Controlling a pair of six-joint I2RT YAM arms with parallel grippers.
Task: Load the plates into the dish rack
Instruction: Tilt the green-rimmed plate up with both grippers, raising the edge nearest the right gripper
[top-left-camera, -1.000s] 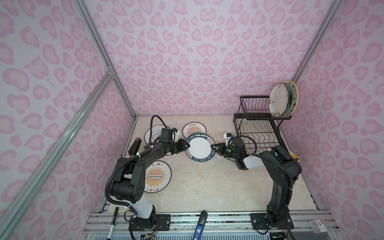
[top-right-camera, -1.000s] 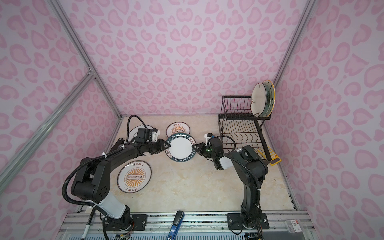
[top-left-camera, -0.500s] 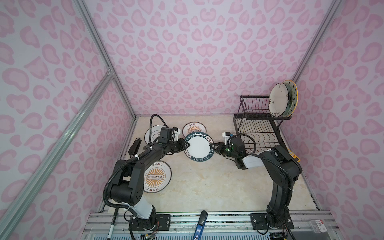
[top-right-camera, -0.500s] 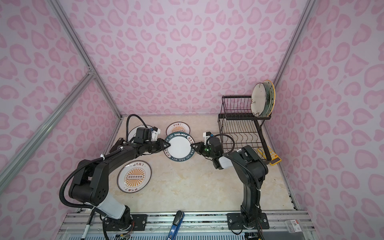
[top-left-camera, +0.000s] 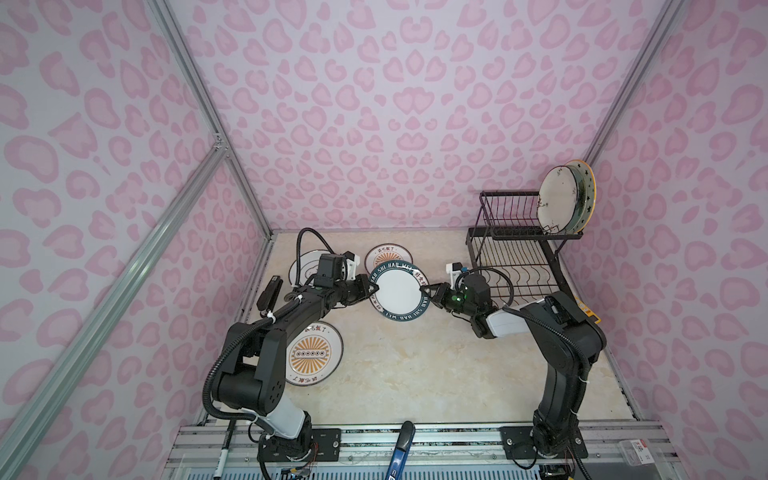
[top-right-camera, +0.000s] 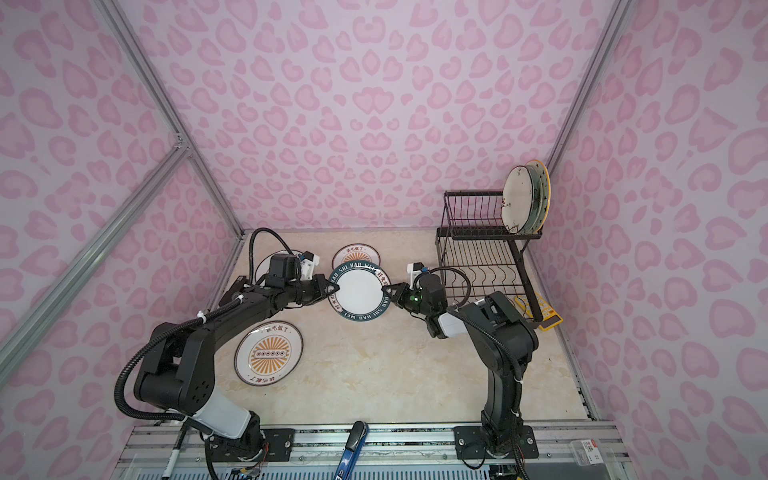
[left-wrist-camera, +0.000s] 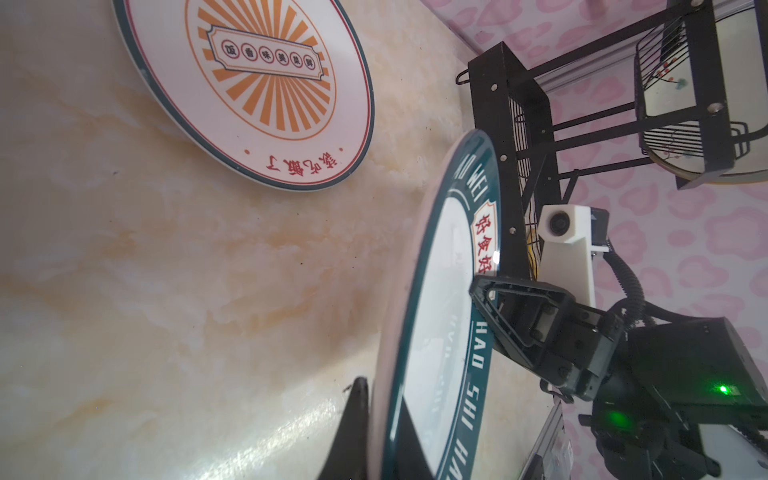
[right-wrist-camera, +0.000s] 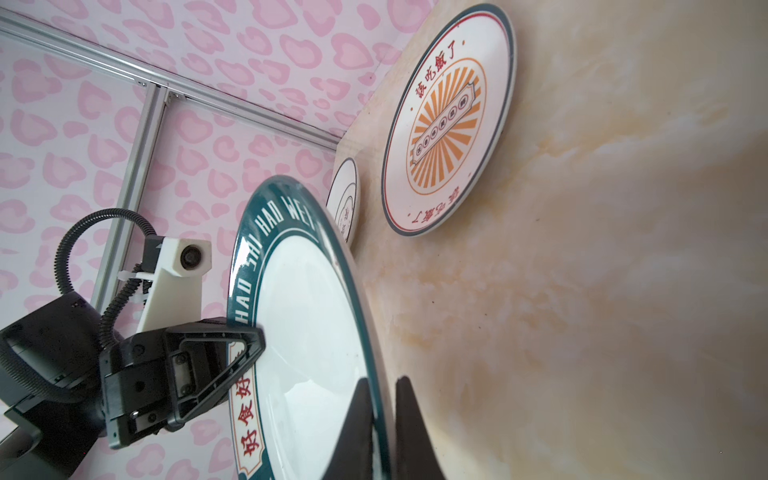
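Mid-frame in both top views, the dark-rimmed plate hung tilted, apparently lifted off the table. The left gripper was clamped on its left rim and the right gripper on its right rim. At upper right, the dish rack carried upright plates on its top tier, and its lower slots looked empty. Three lay flat, unloaded: a sunburst plate at lower left, a second sunburst plate behind the held one, and a white plate half hidden by the left wrist. I judged the job about halfway at most. The racked plates overlapped edge-on, so their number could not be counted.
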